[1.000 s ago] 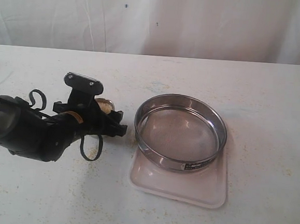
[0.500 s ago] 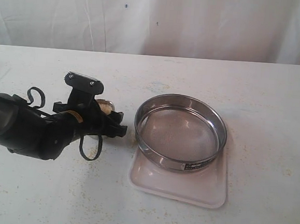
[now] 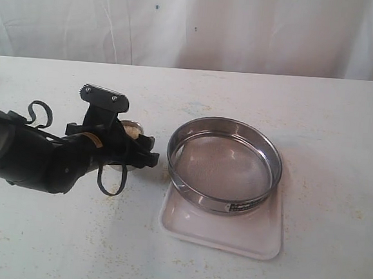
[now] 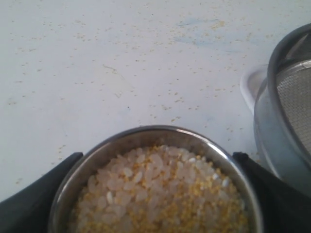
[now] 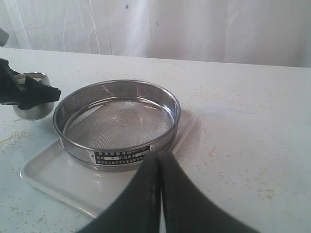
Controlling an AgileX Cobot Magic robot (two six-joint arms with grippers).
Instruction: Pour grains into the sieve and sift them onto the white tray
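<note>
A small rounded steel cup [image 4: 146,138] is filled with the grains [image 4: 160,189], golden granules mixed with pale whitish ones. My left gripper [image 3: 134,149] is shut on the cup, one black finger [image 4: 39,201] on each side. The cup [image 3: 132,127] sits low by the table, just left of the sieve [image 3: 223,163]; whether it touches the table I cannot tell. The sieve, a steel ring with mesh and a dark label [image 5: 124,156], stands with nothing in it on the white tray [image 3: 230,237]. My right gripper [image 5: 159,162] is shut on nothing, in front of the sieve's label.
Stray yellowish specks dot the white table [image 3: 318,111]. A white curtain [image 3: 247,28] hangs behind the far edge. In the right wrist view the cup [image 5: 31,104] and the left gripper's fingers [image 5: 29,92] lie just left of the sieve's rim [image 5: 116,87].
The left arm has shifted slightly, and the cup in its gripper has edged a little upward in the exterior view. The sieve and tray have not moved.
</note>
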